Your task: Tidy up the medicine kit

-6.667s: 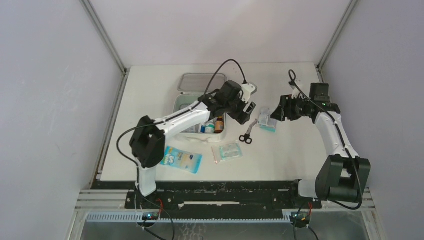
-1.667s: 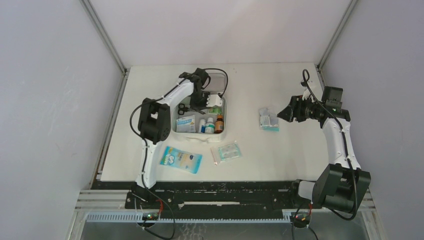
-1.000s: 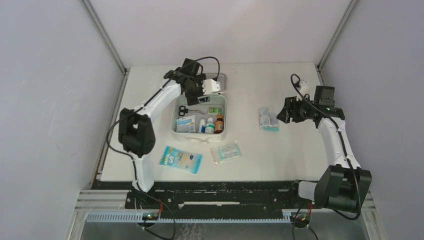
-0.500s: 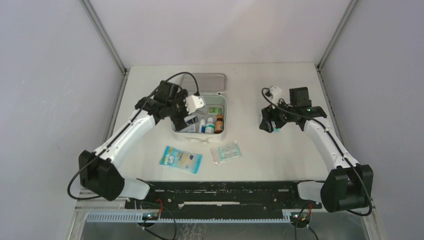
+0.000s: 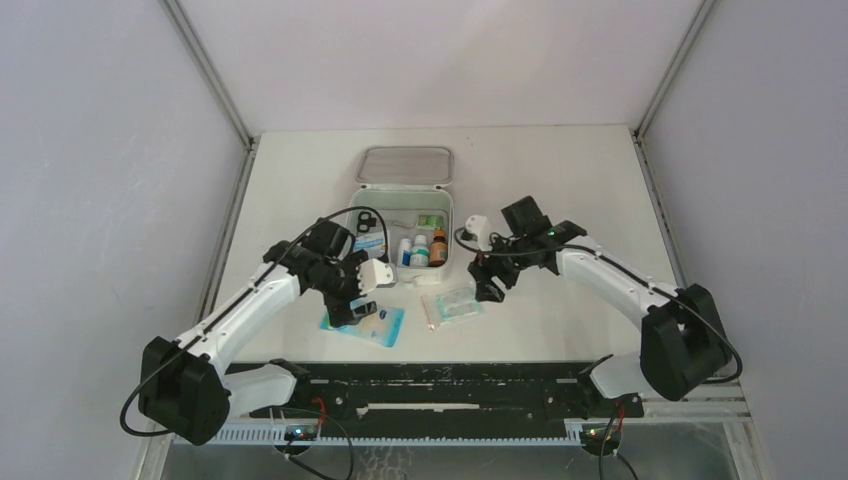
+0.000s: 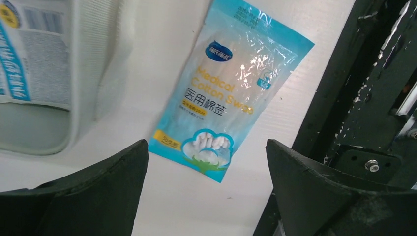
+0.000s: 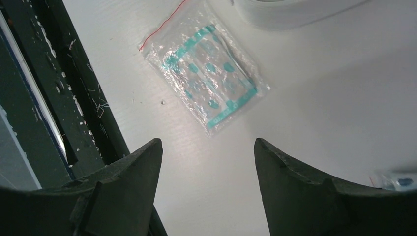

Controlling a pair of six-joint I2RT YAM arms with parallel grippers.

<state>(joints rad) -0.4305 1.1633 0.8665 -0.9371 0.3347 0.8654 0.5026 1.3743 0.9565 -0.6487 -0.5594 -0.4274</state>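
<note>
Near edge: a black metal rail (image 5: 450, 375), scuffed and flecked with white, along the table's front
Table (image 5: 560, 180): flat, matt white; the kit sits on its far middle part
Cotton swab packet (image 6: 231, 88): flat glossy blue-and-white pouch, rectangular, lying askew just beyond the rail; printed cotton buds at its lower end
Left gripper (image 6: 205, 147): two dark, matt, wedge-shaped fingers spread wide above the packet; nothing between them, apart from the packet
Zip bag (image 7: 209, 81): clear, crinkled plastic with a red seal line; teal-edged flat pieces inside; lying right of the packet, just in front of the kit
Right gripper (image 7: 206, 142): dark fingers parted and empty, hanging over the zip bag without touching it
Medicine kit (image 5: 449, 240): white rounded-square rigid case, open, just beyond both packets; its base holds small bottles, a printed box and black-handled scissors (image 5: 366, 218)
Kit lid (image 5: 405, 166): grey mesh lining, folded back flat on the far side of the base
</note>
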